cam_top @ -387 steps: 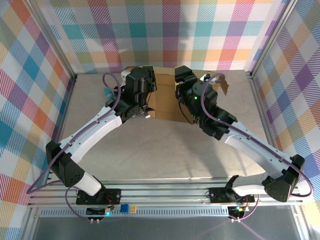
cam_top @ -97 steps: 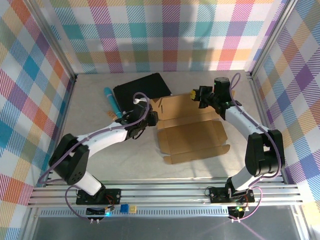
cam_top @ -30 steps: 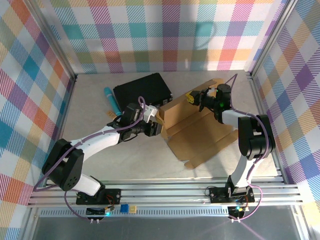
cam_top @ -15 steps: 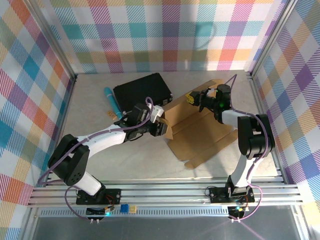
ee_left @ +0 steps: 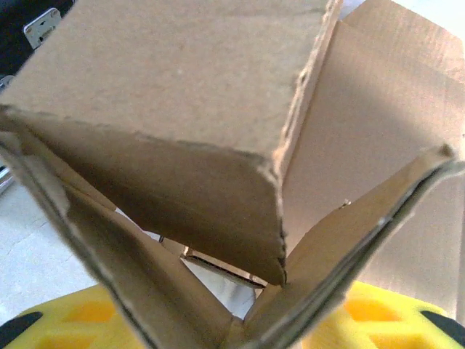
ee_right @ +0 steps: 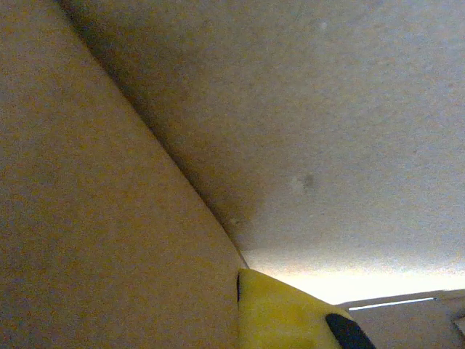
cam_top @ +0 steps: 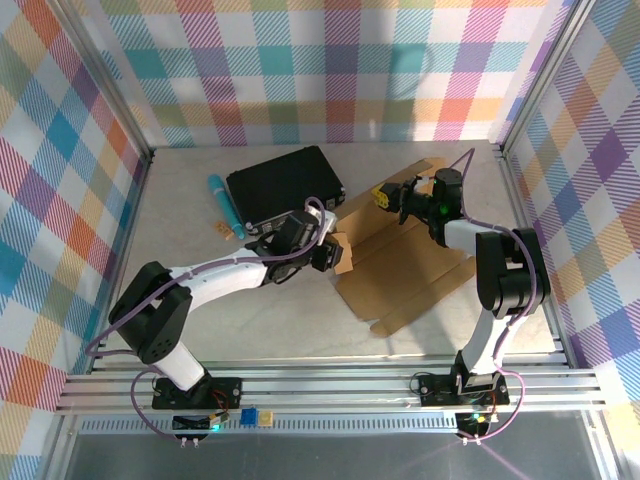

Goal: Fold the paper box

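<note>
From the left wrist, the box (ee_left: 182, 94) hides most of the yellow fingers (ee_left: 73, 331), and its rough, ragged-edged flaps are cut off by the frame. The left gripper (cam_top: 338, 256) is part open around two folded flaps at the box's left end. The right gripper (cam_top: 384, 196) is pinched together on its far edge. The brown corrugated sheet lies part-folded on the bench (cam_top: 250, 320), just beside a black case (cam_top: 285, 182).

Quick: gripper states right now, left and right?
Left gripper: part open, around the raised flaps of the box.
Right gripper: closed at the box's far edge; whether it holds it cannot be told.
</note>
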Controlling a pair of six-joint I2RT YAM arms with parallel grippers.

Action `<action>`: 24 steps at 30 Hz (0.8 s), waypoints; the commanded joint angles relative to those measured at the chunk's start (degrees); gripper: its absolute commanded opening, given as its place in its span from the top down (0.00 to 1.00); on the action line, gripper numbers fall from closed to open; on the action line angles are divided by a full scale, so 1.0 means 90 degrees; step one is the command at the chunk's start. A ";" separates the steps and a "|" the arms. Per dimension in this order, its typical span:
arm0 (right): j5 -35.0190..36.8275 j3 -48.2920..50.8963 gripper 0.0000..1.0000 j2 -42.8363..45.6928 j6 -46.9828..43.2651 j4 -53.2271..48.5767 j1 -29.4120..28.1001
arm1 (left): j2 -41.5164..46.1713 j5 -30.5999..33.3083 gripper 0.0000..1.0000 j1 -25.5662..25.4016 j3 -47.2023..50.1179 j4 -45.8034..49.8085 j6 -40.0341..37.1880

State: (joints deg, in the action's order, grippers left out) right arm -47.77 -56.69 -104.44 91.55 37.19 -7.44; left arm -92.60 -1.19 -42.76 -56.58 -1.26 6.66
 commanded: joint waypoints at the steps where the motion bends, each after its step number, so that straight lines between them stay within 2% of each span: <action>1: -0.0285 0.0042 1.00 -0.0036 -0.0367 0.0082 0.0051 | -0.0183 0.0843 0.51 -0.0215 -0.0270 0.0115 0.0162; 4: -0.0380 0.0090 1.00 -0.0055 -0.0403 0.0117 0.0097 | -0.0327 0.1408 0.51 -0.0380 -0.0387 0.0210 0.0316; 14: -0.0512 0.0297 1.00 -0.0007 -0.0377 0.0272 0.0203 | -0.0932 0.2547 0.52 -0.0799 -0.0908 0.0618 0.0605; 20: -0.0503 0.0407 1.00 0.0108 -0.0389 0.0197 0.0241 | -0.1189 0.3043 0.50 -0.0893 -0.1008 0.0631 0.0861; 24: -0.0503 0.0425 1.00 0.0159 -0.0397 0.0152 0.0248 | -0.1310 0.3150 0.54 -0.0893 -0.0994 0.0452 0.0906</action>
State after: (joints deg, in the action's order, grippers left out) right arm -49.58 -54.37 -104.38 90.56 38.70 -5.19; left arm -102.41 22.94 -50.96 -64.79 1.96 13.63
